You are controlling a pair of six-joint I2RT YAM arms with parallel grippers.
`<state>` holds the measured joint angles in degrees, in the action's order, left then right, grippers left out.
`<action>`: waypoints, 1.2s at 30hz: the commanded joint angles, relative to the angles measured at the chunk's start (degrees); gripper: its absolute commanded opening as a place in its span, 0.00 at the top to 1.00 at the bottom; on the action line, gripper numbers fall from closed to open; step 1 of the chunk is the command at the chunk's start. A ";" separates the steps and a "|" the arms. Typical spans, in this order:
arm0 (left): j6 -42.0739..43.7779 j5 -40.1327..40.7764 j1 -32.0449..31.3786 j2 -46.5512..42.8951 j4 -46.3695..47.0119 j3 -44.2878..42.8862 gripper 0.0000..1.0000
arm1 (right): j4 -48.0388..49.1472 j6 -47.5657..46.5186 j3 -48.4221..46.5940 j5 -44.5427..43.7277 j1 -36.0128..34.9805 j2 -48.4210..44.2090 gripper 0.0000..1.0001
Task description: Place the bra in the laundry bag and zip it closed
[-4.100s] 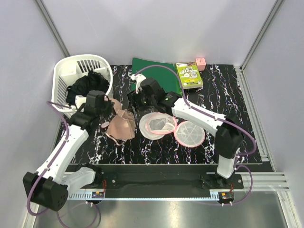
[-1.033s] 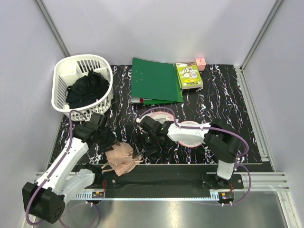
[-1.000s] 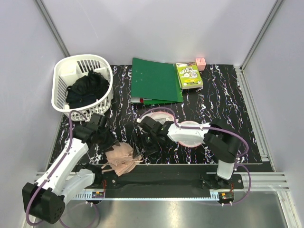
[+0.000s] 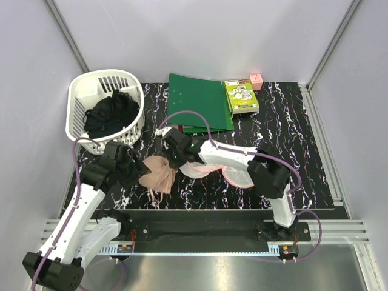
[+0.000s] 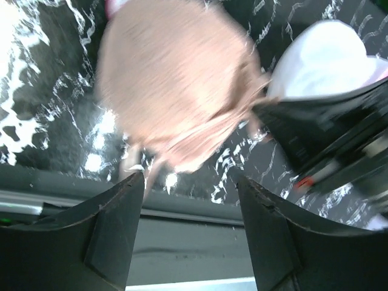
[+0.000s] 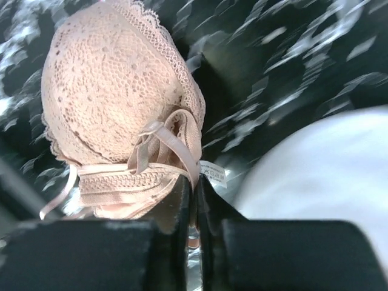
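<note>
The right gripper [image 6: 195,182] is clenching only a thin edge of the bra [image 4: 159,173] at centre-left of the top view, just beside the bag [image 4: 195,171], while the left gripper [image 5: 189,179] is hanging released, so the bra is likely risking slipping free or snagging on the rim.

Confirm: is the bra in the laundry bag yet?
Out. The bra is pinched in the right gripper, beside the laundry bag, not inside it.
</note>
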<state>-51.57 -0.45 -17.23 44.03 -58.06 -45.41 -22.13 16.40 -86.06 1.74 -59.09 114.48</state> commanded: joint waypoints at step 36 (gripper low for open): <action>-8.19 -10.80 14.33 6.59 31.07 18.86 0.54 | 21.60 33.78 14.78 17.16 3.90 -6.11 0.42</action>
<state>-54.92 -10.11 -3.09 49.67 -32.91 -29.50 -6.48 46.28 -71.70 18.61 -54.52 107.20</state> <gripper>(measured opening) 0.480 0.617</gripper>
